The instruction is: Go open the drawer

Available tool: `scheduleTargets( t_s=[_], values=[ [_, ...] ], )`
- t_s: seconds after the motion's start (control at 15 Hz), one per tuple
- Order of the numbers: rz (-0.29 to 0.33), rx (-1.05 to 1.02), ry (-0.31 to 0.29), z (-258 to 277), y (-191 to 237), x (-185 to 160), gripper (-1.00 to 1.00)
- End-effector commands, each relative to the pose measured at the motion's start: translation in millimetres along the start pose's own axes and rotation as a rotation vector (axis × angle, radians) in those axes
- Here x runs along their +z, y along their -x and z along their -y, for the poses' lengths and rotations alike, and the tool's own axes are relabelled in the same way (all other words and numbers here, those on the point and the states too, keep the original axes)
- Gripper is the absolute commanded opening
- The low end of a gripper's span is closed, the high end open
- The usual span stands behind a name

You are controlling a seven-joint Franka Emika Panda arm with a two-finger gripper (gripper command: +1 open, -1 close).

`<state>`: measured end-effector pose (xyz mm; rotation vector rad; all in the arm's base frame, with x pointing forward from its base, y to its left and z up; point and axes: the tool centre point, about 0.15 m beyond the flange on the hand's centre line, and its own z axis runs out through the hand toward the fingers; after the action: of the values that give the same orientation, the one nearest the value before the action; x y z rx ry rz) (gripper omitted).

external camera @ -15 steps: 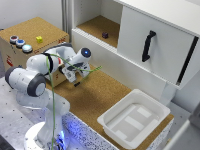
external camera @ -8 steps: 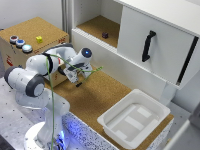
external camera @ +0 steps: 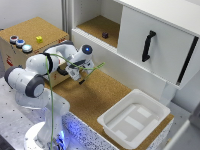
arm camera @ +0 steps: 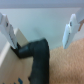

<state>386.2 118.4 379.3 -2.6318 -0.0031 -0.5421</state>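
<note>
Backing away from the drawer [external camera: 59,75], arm bent low, jaws spread astride its handle [arm camera: 37,52]

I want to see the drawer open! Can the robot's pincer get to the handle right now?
Probably yes. In the wrist view the dark handle lies between the open pincer fingers, nothing blocking it. In the exterior view the arm hides part of the drawer.

Hand [arm camera: 39,31] fingers straddle the dark handle [arm camera: 36,52]; gaps either side.
</note>
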Motion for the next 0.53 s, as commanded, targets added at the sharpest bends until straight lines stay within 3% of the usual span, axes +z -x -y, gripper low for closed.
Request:
scheduleTargets(
  t_s=[0.0,0.47],
  values=[
    [-0.084,-0.1,0.109,42,-12,-73,1.0],
    [0.007,-0.386,0.051,131,-15,-86,1.0]
  ],
)
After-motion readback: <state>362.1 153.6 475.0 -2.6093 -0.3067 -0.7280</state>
